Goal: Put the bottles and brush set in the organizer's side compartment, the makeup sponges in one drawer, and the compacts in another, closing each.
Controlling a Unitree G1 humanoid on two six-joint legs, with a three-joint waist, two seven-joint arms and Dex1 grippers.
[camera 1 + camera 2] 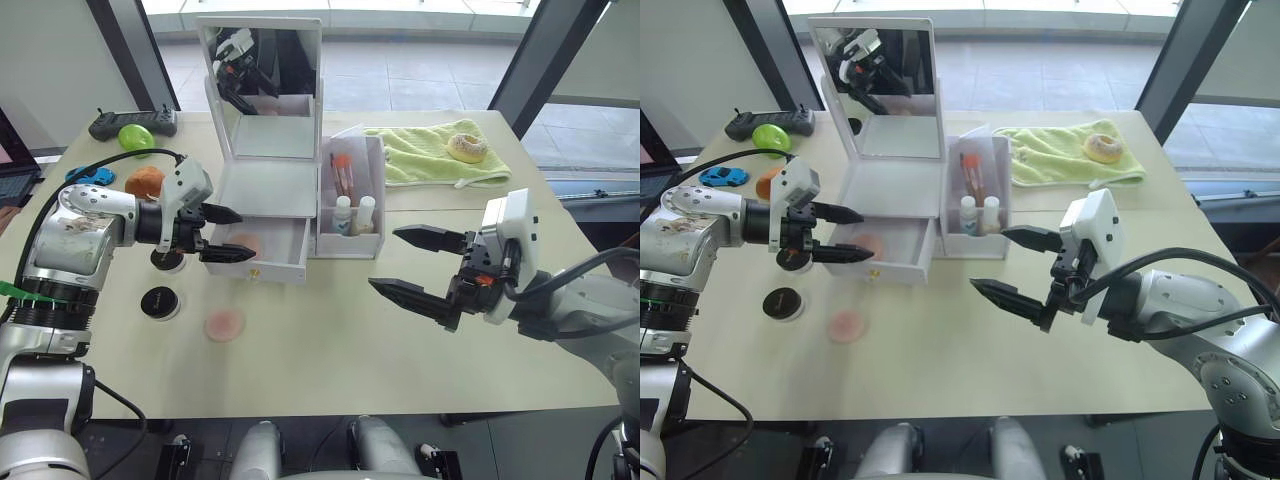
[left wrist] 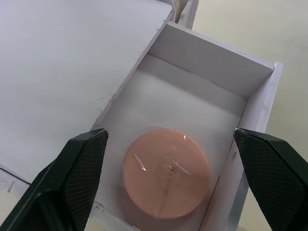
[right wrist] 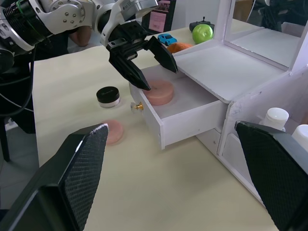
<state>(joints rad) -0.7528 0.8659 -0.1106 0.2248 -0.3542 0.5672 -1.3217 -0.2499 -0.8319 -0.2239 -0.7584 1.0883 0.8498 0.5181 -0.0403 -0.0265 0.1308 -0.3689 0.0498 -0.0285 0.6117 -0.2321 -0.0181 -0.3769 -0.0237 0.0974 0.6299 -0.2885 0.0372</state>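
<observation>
The white organizer point(image 1: 262, 178) stands with its mirror upright and one gold-knobbed drawer point(image 1: 278, 265) pulled out. One pink makeup sponge point(image 2: 166, 173) lies inside that drawer. My left gripper point(image 1: 247, 236) hovers open just above it, holding nothing. The other sponge point(image 1: 225, 323) lies on the table in front. One black-lidded compact point(image 1: 160, 302) sits left of it, and a second compact point(image 1: 165, 262) is partly hidden under my left arm. The side compartment point(image 1: 372, 160) holds the two bottles point(image 1: 343, 215) and the brush set point(image 1: 342, 170). My right gripper point(image 1: 384, 258) is open and empty, right of the drawer.
A green towel point(image 1: 430, 160) with a doughnut point(image 1: 467, 147) lies at the back right. At the back left are a black controller point(image 1: 130, 122), a green apple point(image 1: 137, 137), an orange object point(image 1: 145, 180) and a blue toy car point(image 1: 90, 175).
</observation>
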